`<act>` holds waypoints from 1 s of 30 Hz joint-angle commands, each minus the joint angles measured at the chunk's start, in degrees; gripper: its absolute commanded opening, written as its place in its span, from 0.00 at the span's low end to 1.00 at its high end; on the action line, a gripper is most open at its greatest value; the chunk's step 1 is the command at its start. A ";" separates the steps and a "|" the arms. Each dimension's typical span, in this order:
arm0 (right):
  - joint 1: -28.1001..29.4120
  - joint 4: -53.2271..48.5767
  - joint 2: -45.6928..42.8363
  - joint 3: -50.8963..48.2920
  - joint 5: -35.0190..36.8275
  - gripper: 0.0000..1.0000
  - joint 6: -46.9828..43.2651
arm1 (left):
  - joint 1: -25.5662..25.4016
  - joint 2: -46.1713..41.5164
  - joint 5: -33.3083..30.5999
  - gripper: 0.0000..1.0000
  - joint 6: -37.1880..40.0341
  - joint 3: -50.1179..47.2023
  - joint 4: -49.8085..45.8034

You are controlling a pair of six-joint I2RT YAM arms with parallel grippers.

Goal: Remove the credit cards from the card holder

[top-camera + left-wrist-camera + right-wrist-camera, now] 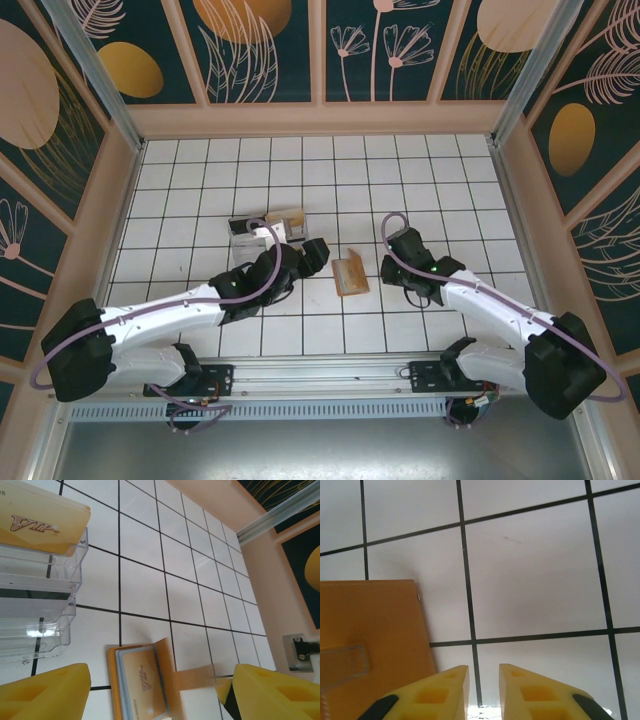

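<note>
On the tiled table between my arms:

- card holder [350, 275], one, lying open with one leaf upright, pocket upward for access
- pocketed credit card [145, 677], one showing
- loose credit cards [40, 520], several, standing in the clear tiered tray [35, 610], probably the drop-off place
- my left gripper [161, 680], fingers wide apart and empty, above the holder
- my right gripper [483, 672], fingers narrowly apart and empty, beside the holder's edge
</note>
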 commanded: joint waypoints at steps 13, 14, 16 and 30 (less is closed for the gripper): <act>2.78 5.34 -0.10 -0.26 -2.84 0.24 -2.10 | 0.05 16.79 9.34 0.63 -1.67 2.68 6.44; 4.21 5.79 0.21 -0.09 -2.77 0.29 -2.13 | 0.07 15.72 7.68 0.65 -1.84 2.45 5.34; 7.14 6.29 2.00 0.81 -1.78 0.34 -2.20 | 0.02 13.18 4.63 0.71 -1.95 1.82 3.47; 20.48 2.72 22.51 13.37 8.20 0.59 -3.17 | 1.13 -9.64 -12.33 0.99 -6.42 -7.20 -10.96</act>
